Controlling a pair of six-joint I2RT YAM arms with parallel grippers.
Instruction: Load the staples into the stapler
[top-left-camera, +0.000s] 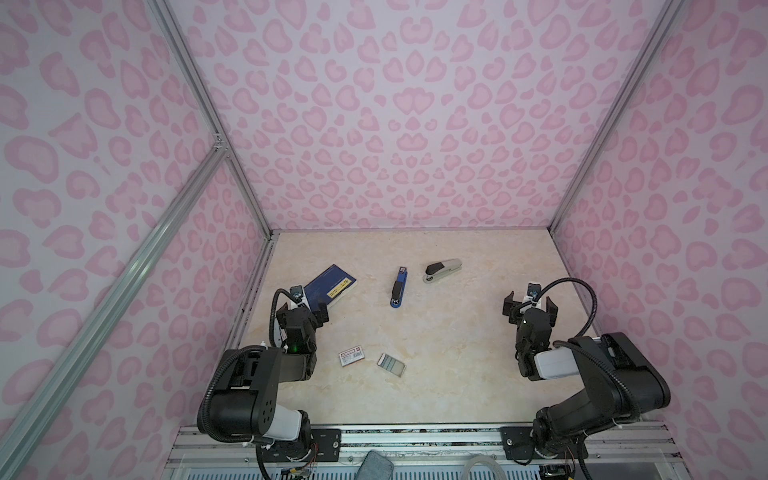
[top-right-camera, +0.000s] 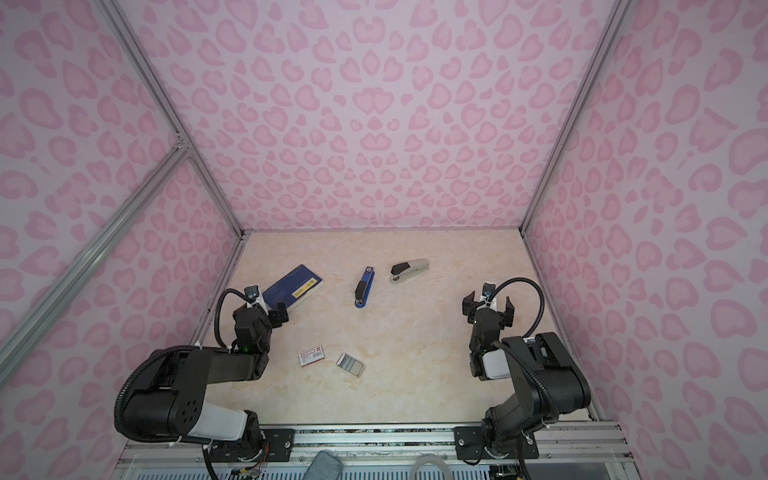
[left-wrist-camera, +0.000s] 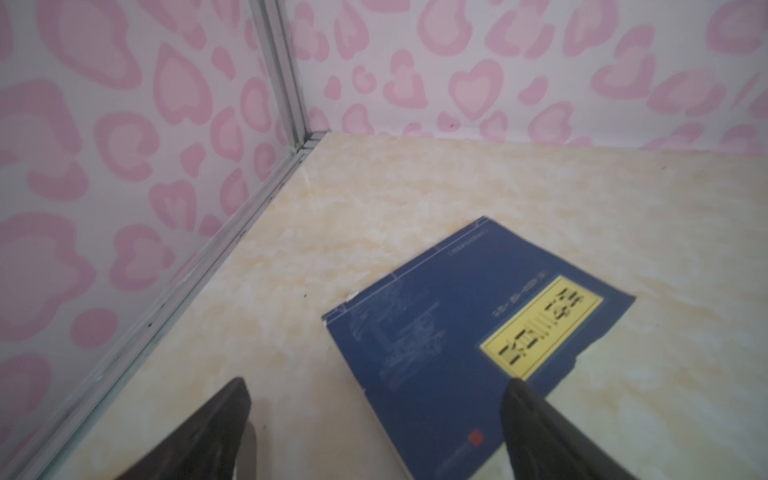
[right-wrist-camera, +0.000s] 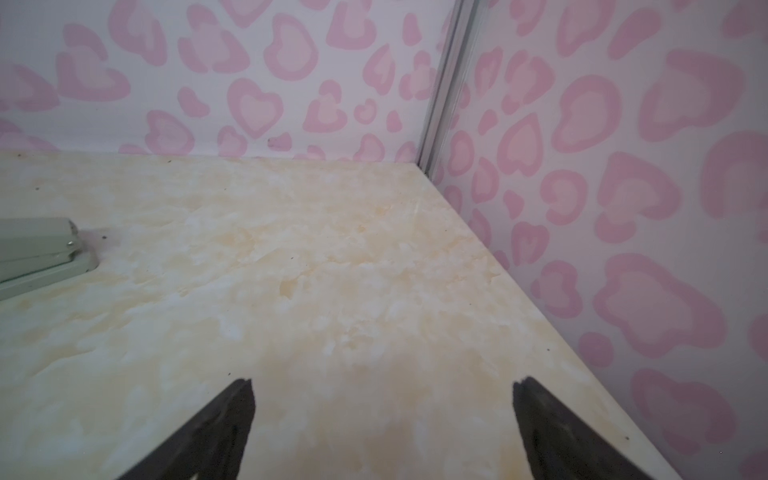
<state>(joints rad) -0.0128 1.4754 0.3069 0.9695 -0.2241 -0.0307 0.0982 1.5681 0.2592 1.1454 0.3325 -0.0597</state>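
Bright, even, diffuse light in both top views, prob. from above (source itself can't be told); shadows on the table (top-left-camera: 457, 340) are faint, short, soft-edged. Wide-angle stretch: pattern on the walls (top-left-camera: 395, 124) swells twd the edges, corners slightly dimmer. Wrist views softer w/ slight blur; booklet (left-wrist-camera: 436, 332) label smeared, its small print unreadable, near parts out of focus.
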